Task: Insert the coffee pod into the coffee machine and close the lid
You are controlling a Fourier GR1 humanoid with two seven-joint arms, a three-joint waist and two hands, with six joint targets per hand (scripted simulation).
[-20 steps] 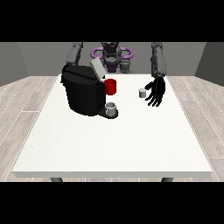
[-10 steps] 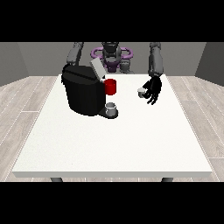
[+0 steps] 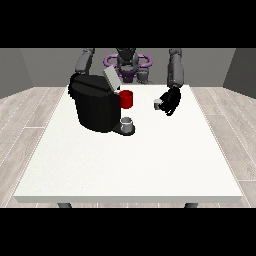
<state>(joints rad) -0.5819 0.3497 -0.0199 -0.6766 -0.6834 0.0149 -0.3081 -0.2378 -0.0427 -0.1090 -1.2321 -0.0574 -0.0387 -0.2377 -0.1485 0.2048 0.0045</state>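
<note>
- A small grey cup (image 3: 128,123) stands on the coffee machine's tray, nearer the camera than the hand at the view's right (image 3: 171,101) and off to its left; what it holds cannot be made out.
- That hand has its fingers curled round the small white coffee pod (image 3: 158,104), held just above the white counter (image 3: 130,165).
- The black coffee machine (image 3: 95,105) sits well left of the hand, its grey lid (image 3: 111,79) tilted up and open.
- A red part (image 3: 126,99) shows on the machine's side facing the hand.
- The other hand is hidden behind the machine.
</note>
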